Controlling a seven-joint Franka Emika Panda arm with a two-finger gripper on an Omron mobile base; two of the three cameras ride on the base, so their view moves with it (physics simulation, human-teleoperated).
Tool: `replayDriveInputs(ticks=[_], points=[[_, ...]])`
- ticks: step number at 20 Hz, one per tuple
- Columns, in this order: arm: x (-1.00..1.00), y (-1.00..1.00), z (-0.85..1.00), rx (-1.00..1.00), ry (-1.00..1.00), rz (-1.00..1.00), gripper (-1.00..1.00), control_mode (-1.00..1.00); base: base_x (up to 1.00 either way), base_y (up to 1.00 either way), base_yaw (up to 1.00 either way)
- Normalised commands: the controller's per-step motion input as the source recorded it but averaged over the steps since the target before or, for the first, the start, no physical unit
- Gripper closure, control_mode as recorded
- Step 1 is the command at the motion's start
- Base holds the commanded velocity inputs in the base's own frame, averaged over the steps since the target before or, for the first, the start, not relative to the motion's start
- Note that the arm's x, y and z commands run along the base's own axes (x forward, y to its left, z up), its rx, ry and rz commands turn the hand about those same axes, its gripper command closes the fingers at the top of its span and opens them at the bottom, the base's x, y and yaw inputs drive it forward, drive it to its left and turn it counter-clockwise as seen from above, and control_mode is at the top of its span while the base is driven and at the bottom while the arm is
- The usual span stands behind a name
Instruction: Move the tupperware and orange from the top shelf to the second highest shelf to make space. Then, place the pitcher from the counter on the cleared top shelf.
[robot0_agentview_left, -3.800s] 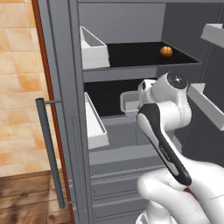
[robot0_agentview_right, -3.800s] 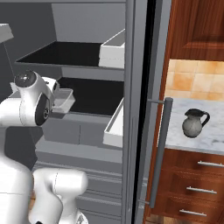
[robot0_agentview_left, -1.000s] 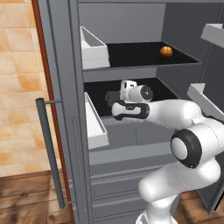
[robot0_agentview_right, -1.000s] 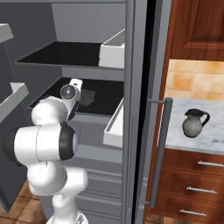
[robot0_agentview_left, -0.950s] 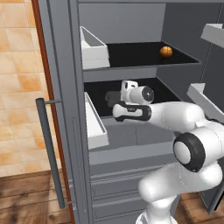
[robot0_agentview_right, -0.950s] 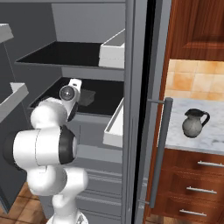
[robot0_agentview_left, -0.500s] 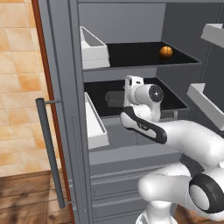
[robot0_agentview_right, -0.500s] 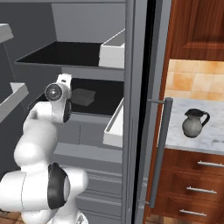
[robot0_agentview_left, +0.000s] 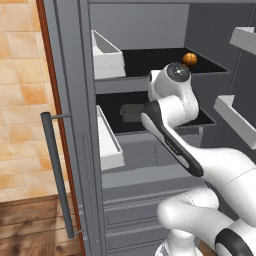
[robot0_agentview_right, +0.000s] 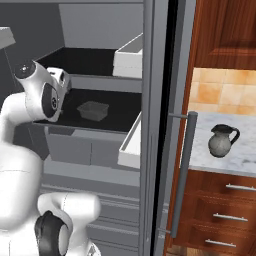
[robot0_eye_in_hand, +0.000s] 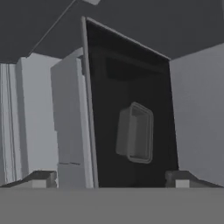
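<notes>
The dark grey tupperware (robot0_agentview_left: 131, 112) (robot0_agentview_right: 93, 110) sits on the black second highest shelf (robot0_agentview_left: 150, 136) (robot0_agentview_right: 122, 114), free of any grip. In the hand view, which is rolled on its side, the tupperware (robot0_eye_in_hand: 135, 132) lies some way ahead of my gripper (robot0_eye_in_hand: 111, 179). The fingertips (robot0_eye_in_hand: 41, 178) stand wide apart, open, with nothing between them. My arm's wrist (robot0_agentview_left: 172, 82) hangs before the shelf fronts. At the right of the top shelf (robot0_agentview_left: 150, 55) rests the orange (robot0_agentview_left: 189, 59). The pitcher (robot0_agentview_right: 222, 140) stands on the marble counter (robot0_agentview_right: 245, 150).
White bins sit at the left of the top shelf (robot0_agentview_left: 107, 52) and the second shelf (robot0_agentview_left: 107, 142). Door racks (robot0_agentview_left: 235, 117) jut in on the right. The fridge door's bar handle (robot0_agentview_right: 182, 175) stands between the fridge and the counter.
The hand has drawn back out of the second shelf and risen toward the top shelf's front edge. The tupperware stays on the second shelf. The jaws stayed open.
</notes>
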Motion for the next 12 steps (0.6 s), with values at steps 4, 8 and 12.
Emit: replayDriveInputs(ticks=[4, 8, 12], points=[[-0.63, -0.25, 0.28, -0.02, 0.0, -0.19, -1.0, -1.0, 0.0, 0.0, 0.0], [-0.29, -0.28, 0.18, 0.02, -0.09, -0.37, -1.0, -1.0, 0.0, 0.0, 0.0], [-0.16, -0.13, 0.07, 0.22, -0.26, -0.55, -1.0, -1.0, 0.0, 0.0, 0.0]])
